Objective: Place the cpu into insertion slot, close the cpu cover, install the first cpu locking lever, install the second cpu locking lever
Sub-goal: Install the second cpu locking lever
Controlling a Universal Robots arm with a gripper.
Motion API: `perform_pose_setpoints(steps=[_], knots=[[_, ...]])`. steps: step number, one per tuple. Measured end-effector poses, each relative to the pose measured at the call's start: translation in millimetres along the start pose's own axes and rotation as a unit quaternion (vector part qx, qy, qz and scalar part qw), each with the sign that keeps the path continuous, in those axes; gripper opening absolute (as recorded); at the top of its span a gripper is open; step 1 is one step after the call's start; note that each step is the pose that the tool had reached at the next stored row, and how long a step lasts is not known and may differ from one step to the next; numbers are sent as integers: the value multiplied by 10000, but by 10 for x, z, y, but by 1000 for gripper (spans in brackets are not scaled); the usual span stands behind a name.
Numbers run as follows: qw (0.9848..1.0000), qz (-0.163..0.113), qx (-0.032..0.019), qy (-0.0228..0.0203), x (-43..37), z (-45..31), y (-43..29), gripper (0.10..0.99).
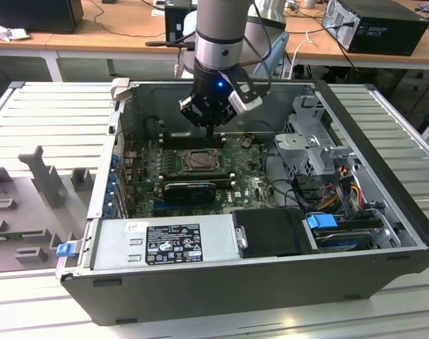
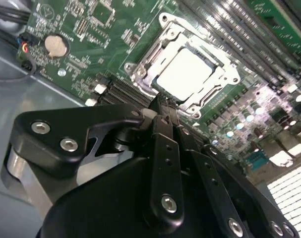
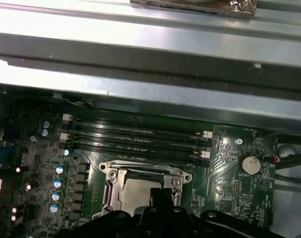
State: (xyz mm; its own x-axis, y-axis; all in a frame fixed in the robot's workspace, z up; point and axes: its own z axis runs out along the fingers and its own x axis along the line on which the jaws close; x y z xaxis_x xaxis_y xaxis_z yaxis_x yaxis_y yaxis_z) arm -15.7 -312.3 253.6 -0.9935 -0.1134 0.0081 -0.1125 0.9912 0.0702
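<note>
One gripper (image 2: 162, 106), fingers pinched together and empty, hovers at the insertion slot (image 2: 190, 67) edge; cpu (image 2: 187, 72) seated, cpu cover (image 2: 224, 74) down. Best pressed straight down on the lever, slowly.

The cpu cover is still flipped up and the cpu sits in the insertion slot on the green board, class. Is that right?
Not quite. The cpu cover lies closed, framing the cpu, as the second wrist view shows. The cpu does sit in the insertion slot on the green board.
</note>
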Motion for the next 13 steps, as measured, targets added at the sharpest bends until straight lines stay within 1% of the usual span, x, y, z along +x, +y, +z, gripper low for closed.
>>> perform_pose_setpoints(steps=[3, 4, 5, 6, 7, 9, 10, 11, 12, 13], knots=[[10000, 0, -4, -1, 10, 9, -85, 106], [10000, -1, -26, -3, 13, 12, -112, 106], [10000, -1, -56, -7, 15, 14, -129, 106], [9999, 0, -140, -16, 16, 15, -143, 106], [9998, 2, -201, -23, 20, 19, -178, 106], [9998, 5, -205, -23, 25, 26, -216, 106], [9998, 5, -205, -23, 33, 27, -272, 106], [9998, 5, -205, -23, 44, 24, -363, 106], [9998, 5, -205, -23, 52, 21, -434, 106], [9998, 5, -204, -23, 64, 21, -536, 106]])
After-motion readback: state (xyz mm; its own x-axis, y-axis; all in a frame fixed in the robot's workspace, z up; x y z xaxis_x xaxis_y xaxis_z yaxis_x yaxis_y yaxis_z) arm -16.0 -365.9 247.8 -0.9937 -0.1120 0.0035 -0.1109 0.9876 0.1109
